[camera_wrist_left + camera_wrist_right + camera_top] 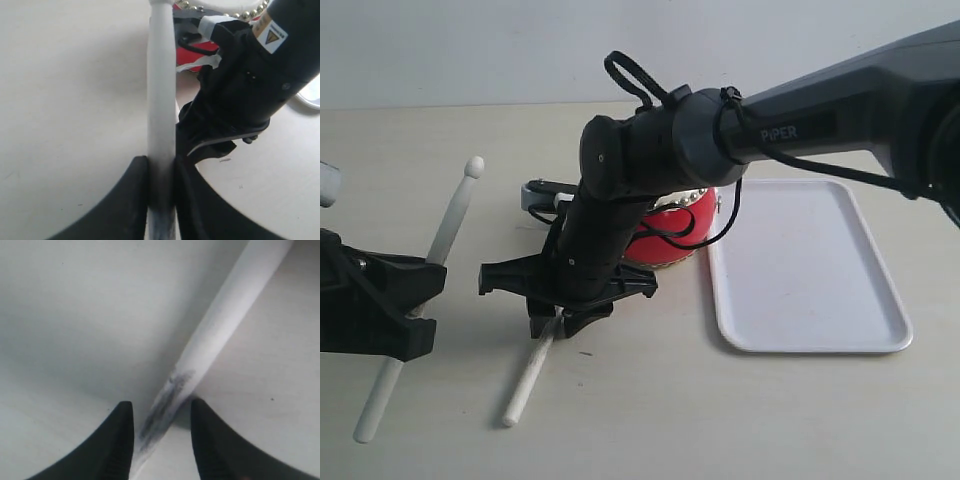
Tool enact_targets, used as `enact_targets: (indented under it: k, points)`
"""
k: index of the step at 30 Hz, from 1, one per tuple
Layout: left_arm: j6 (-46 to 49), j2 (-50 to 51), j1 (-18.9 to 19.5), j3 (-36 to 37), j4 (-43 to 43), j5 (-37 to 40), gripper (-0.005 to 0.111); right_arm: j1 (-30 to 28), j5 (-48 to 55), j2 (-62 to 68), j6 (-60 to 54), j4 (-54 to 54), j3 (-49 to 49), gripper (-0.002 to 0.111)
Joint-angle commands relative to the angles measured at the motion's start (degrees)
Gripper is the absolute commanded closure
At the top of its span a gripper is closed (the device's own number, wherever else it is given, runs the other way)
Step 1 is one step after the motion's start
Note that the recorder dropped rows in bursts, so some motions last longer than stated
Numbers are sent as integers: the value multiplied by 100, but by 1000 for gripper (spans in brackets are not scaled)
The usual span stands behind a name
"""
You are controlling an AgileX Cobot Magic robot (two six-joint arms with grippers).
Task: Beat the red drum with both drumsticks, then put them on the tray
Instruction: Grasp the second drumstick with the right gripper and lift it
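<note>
Red drum: the red drum (pixel 672 232) stands on the table (pixel 720 420) near the middle. It is mostly hidden behind the right arm (pixel 820 110), and its brass studs show at the edge of the left wrist view.
Raised drumstick: the raised drumstick (pixel 161 90) is held off the table at a slant to the left of the drum, with its rounded tip toward the far side.
Left gripper: the left gripper (pixel 161 161) has its jaws pressed against both sides of the raised drumstick's shaft.
Lying drumstick: the lying drumstick (pixel 528 380) rests flat on the table in front of the drum and to its left, apart from it.
Right gripper: the right gripper (pixel 161 405) reaches across the middle. Its jaws are spread, straddling the lying drumstick without pinching it.
Tray: the tray (pixel 810 270) lies flat just right of the drum. Whether they touch cannot be told.
</note>
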Motion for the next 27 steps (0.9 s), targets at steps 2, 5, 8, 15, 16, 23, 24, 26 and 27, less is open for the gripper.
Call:
enact_targets:
  k: [2,5,8,15,16,23,24,26,27]
  points:
    - [21,-45,-19,25,-8,-33,107,1,-21,121,143,-347,27,71]
    - [21,-45,-19,25,-8,-33,107,1,134,132,551,-841,27,74]
    - [21,-45,-19,25,-8,-33,107,1,312,183,865,-1248,27,76]
    - [21,-45,-19,25,-8,-21,107,1,538,324,911,-1546,27,76]
    - [21,-45,-19,25,-8,-21,107,1,646,324,943,-1631,27,76]
    - [21,-45,-19,25,-8,-21,107,1,1712,324,1063,-2433,27,76]
    - [21,-45,-19,25,-8,-21,107,1,1788,324,1063,-2528,27,76]
    - [21,-45,-19,25,-8,-21,107,1,1911,324,1046,-2611,27,79]
    - [21,-45,-19,25,-8,-21,107,1,1995,324,1036,-2686,27,83]
